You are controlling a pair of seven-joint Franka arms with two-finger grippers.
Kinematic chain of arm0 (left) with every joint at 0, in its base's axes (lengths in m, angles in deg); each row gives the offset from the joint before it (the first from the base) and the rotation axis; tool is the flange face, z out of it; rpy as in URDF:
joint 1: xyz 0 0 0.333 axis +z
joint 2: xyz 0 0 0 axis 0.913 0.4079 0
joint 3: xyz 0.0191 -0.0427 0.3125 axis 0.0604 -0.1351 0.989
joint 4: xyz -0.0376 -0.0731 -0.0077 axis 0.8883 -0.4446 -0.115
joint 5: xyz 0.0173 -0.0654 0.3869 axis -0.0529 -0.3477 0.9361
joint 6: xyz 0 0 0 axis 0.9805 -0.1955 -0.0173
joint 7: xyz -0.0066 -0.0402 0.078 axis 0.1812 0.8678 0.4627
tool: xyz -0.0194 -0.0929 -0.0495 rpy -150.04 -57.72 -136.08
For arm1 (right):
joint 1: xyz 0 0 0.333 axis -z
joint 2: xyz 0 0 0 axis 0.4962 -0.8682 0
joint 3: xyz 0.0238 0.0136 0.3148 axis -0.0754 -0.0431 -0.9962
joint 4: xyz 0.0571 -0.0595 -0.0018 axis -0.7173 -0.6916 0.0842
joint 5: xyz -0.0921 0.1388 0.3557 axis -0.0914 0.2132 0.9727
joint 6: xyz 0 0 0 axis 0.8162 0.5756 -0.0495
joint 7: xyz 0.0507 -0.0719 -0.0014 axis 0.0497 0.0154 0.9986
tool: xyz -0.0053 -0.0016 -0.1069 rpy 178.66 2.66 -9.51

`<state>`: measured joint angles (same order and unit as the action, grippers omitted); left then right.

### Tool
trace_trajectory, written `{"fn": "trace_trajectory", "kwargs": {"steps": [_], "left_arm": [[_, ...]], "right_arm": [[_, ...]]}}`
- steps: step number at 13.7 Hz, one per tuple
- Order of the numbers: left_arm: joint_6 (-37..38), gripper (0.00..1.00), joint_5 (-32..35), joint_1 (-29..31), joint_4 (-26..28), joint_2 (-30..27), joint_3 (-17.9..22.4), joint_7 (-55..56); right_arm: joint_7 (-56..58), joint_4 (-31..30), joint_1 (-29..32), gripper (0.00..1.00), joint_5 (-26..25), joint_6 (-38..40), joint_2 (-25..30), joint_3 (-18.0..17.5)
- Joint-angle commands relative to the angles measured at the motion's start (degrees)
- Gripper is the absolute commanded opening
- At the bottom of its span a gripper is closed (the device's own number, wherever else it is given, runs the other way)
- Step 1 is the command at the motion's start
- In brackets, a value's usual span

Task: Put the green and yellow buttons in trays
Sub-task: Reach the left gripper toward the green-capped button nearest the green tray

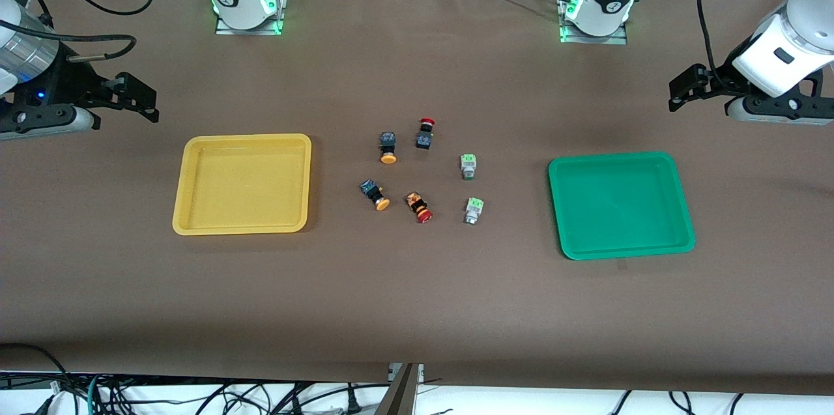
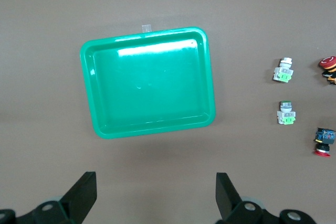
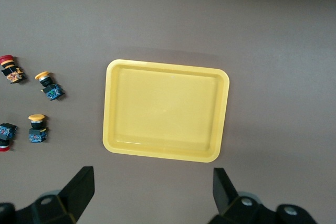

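Left gripper (image 1: 677,90) hung over bare tabletop (image 1: 417,298) at left arm's end, jaws wide apart, nothing held. Right gripper (image 1: 146,102) hung over right arm's end, jaws likewise apart, nothing held.

Yellow tray (image 1: 242,184) and green tray (image 1: 620,204) lay well apart, both holding nothing. Between them, all on tabletop: two yellow-capped buttons (image 1: 388,147) (image 1: 375,195), two pale green buttons (image 1: 467,166) (image 1: 474,210), two red-capped switches (image 1: 425,133) (image 1: 419,207). No button touched either tray.
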<state>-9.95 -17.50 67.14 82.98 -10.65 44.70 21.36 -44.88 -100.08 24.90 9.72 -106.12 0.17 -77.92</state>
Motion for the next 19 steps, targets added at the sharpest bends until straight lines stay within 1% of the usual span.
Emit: {"fn": "trace_trajectory", "kwargs": {"steps": [1,5,7,8,9,10,11,13,16,18,19], "left_arm": [[1.2,1.0,-0.6,0.0,-1.6,0.8,-0.1,-1.2],[2.7,1.0,-0.6,0.0,-2.7,1.8,-0.4,-1.1],[4.3,1.0,-0.7,-0.2,-2.7,3.9,-1.3,-1.1],[5.4,1.0,-0.6,-0.3,-2.8,5.5,-2.8,-1.2],[4.8,1.0,-0.7,-0.6,-2.8,7.7,-3.9,-1.2],[4.0,1.0,-1.5,-0.8,-3.9,11.3,-5.2,-1.1],[1.6,1.0,-1.6,-1.4,-5.3,15.3,-7.1,-1.0],[-6.1,1.0,-1.5,-4.2,-5.5,21.0,-9.0,2.4],[-15.9,1.0,-0.7,-11.1,-5.0,28.9,-8.8,14.6],[-21.0,1.0,-0.7,-15.2,-4.2,33.2,-8.9,19.0],[-24.3,1.0,-0.7,-18.0,-2.7,34.4,-8.8,20.7]], "right_arm": [[-0.4,1.0,-0.2,1.0,-0.6,1.0,0.1,0.0],[-0.4,1.0,-0.2,1.0,-0.7,1.1,0.1,0.0],[-0.4,1.0,-0.2,1.0,-0.7,1.2,0.1,0.1],[-0.4,0.9,-0.2,1.0,-0.7,1.2,0.1,0.1],[-0.4,0.9,-0.2,1.0,-0.7,1.4,0.1,0.1],[-0.3,0.9,-0.1,1.0,-0.8,1.4,0.1,0.1],[-0.3,0.9,-0.1,1.0,-0.7,1.5,0.0,0.1],[-0.4,0.5,-0.1,1.0,-0.7,2.1,0.1,0.1],[-0.4,0.7,-0.1,1.0,-0.8,2.1,0.1,0.2],[-0.4,0.7,-0.1,1.0,-0.8,2.1,0.1,0.2],[-0.4,0.7,-0.1,1.0,-0.8,2.1,0.1,0.2]]}}
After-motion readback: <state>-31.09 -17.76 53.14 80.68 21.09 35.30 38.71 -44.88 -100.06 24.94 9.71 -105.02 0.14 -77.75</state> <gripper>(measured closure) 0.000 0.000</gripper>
